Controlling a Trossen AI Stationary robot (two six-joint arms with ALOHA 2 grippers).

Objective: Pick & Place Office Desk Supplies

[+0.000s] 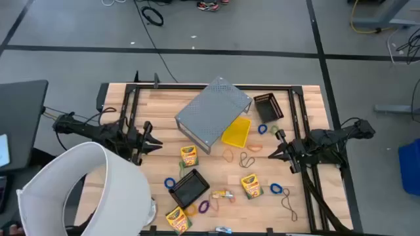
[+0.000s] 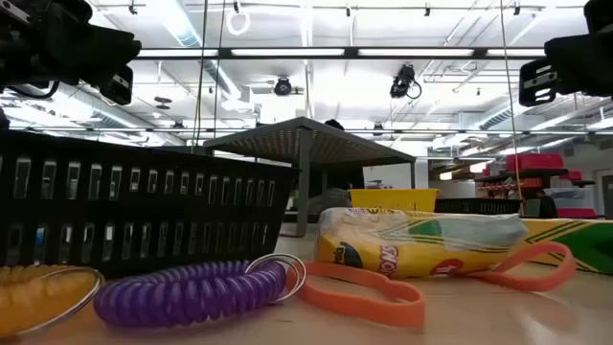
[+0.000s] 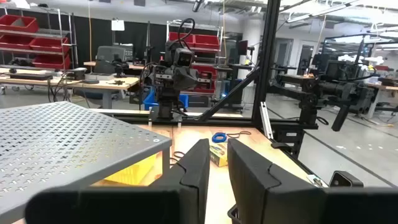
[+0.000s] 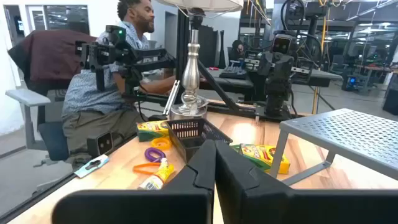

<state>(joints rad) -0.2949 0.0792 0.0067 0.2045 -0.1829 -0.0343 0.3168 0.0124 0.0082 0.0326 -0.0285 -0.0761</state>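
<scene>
Near edge, high view: crayon box (image 1: 176, 219), purple loop (image 1: 203, 206) and multicoloured packet (image 1: 222, 194) beside the black mesh tray (image 1: 189, 188). Mid-table: two more crayon boxes (image 1: 189, 156) (image 1: 251, 185), orange loops (image 1: 247, 159), blue loops (image 1: 275, 189) – all flat on the wooden table (image 1: 157, 118), none held. Left gripper (image 1: 156, 143) at left side, above the table, fingers (image 3: 198, 167) nearly together with a slim gap, gripping nothing. Right gripper (image 1: 269, 155) at right side, fingers (image 4: 204, 163) pressed together, empty. Far end: grey perforated riser (image 1: 213, 111) over a yellow bin (image 1: 236, 132), second black basket (image 1: 267, 106) just beside. Big white lampshade (image 1: 85, 190) covers the near-left corner. Seated person (image 4: 106, 81) visible past the table in right wrist view.
</scene>
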